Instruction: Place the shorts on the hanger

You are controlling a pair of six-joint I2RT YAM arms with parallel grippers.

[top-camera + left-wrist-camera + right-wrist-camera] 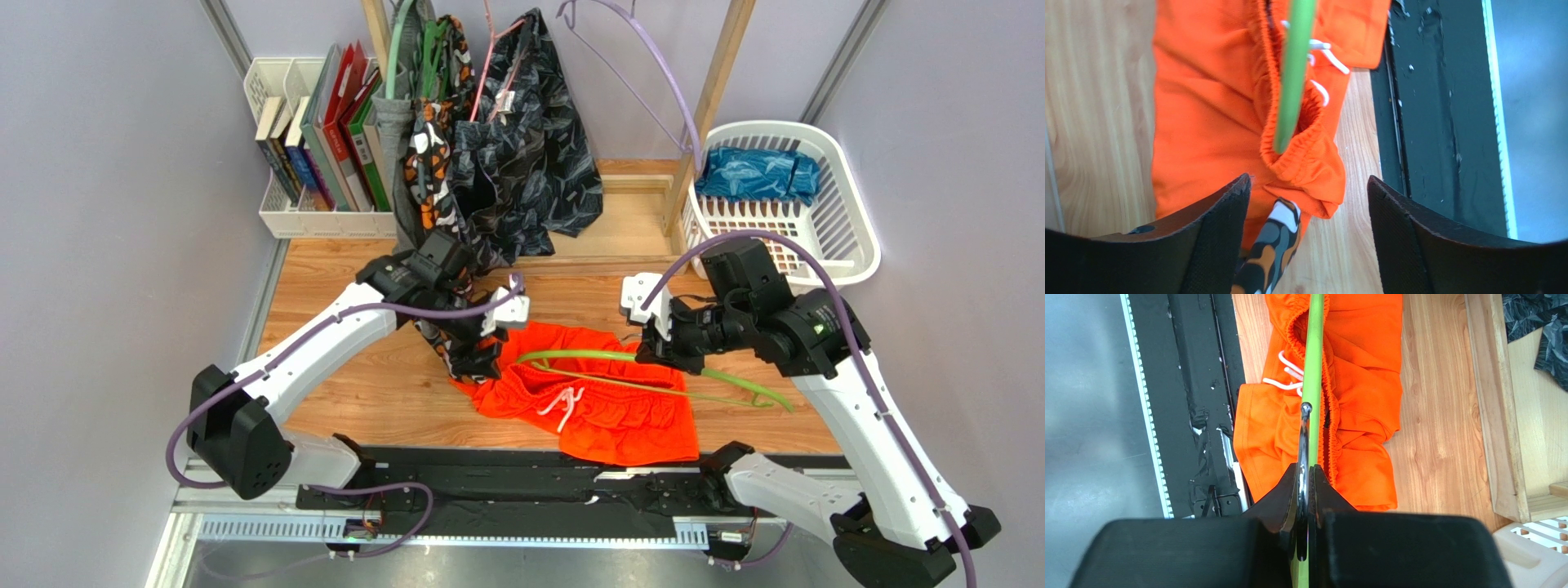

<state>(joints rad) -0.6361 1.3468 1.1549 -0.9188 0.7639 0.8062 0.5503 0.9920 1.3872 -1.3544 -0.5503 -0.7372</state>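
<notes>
**Operator:** Item count, counter [368, 392], lower half of frame?

**Technician:** Tools: two, the left tool [1309, 190] and the right tool [1306, 478]. Orange shorts [607, 398]: one pair. Lime-green hanger [589, 357]: one.

**Operator:** Upper half of frame?

**Technician:** Hanging garments, upper centre: at least two, one black patterned shorts [528, 135] and one camo garment [429, 147]. Lavender hanger [650, 61]: one. Pink hanger [491, 67]: one. White basket [859, 233], upper right: one, holding one blue bundle [754, 172]. White book rack [282, 221], upper left: one; book count unreadable.

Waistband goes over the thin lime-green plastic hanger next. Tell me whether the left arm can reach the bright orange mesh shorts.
Probably yes: the left gripper hangs open over the bright orange mesh shorts; only an orange-black-white camo fabric strip intrudes between its fingers.
</notes>
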